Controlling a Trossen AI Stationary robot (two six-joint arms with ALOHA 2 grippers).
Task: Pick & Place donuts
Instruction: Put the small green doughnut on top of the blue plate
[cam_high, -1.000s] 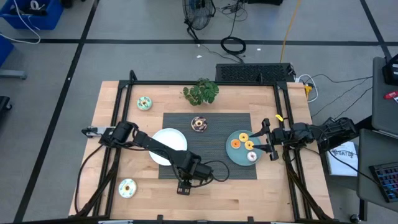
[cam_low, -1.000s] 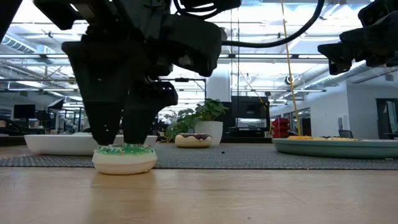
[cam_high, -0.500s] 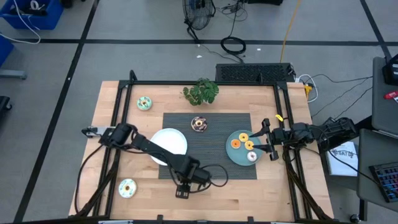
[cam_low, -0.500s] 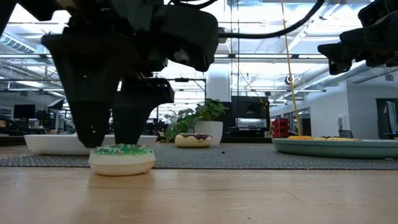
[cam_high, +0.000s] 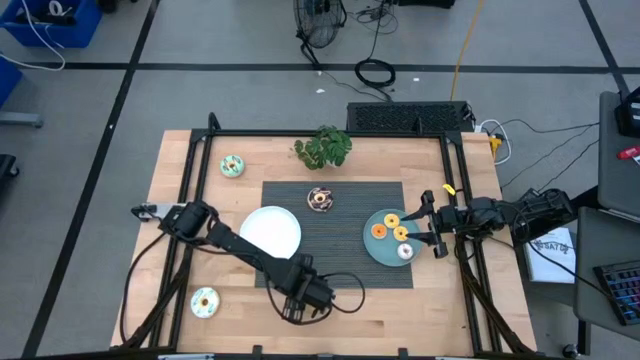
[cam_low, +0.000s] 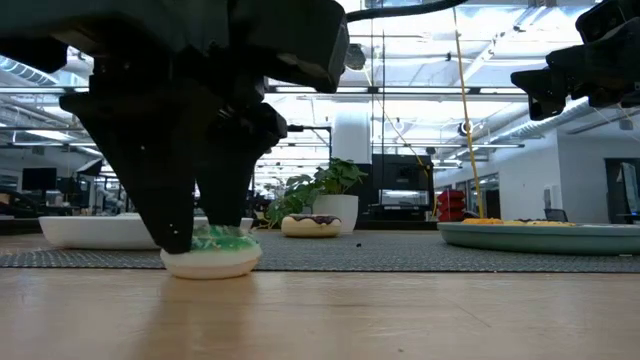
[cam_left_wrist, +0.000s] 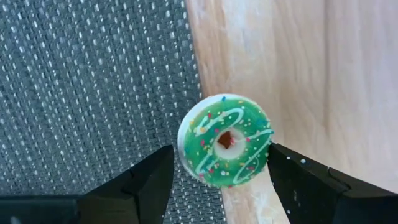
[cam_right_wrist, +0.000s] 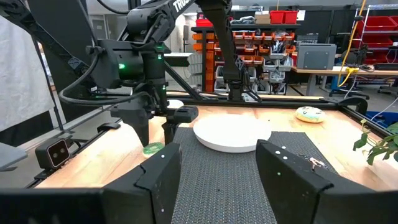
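A green-iced donut (cam_left_wrist: 225, 140) with white stripes and sprinkles lies across the near edge of the dark mat (cam_high: 340, 235), partly on the wood. My left gripper (cam_high: 296, 312) points down over it and is part open around it; in the high view the gripper hides the donut. In the low view the donut (cam_low: 212, 252) shows between the fingers. My right gripper (cam_right_wrist: 217, 168) waits open and level at the table's right side, by the teal plate (cam_high: 375, 250), with nothing between its fingers. My left gripper has the green donut between its two fingers, one on each opposite side. The fingers (cam_left_wrist: 292, 180) come from above, pointing down. The donut's underside (cam_low: 210, 268) rests on the table, and its iced top looks slightly tilted.
The teal plate holds an orange donut (cam_high: 378, 232), yellow ones (cam_high: 392, 219) and a pale one (cam_high: 405, 251). A white plate (cam_high: 272, 230) sits left on the mat, a brown donut (cam_high: 320, 199) behind it. A mint donut (cam_high: 232, 166), a white donut (cam_high: 204, 301) and a plant (cam_high: 323, 147) stand around.
My left gripper has moved toward the table's near edge and its wrist has turned a little. Its fingers now reach down along both sides of the green donut, which has slid slightly and shows a tilted top.
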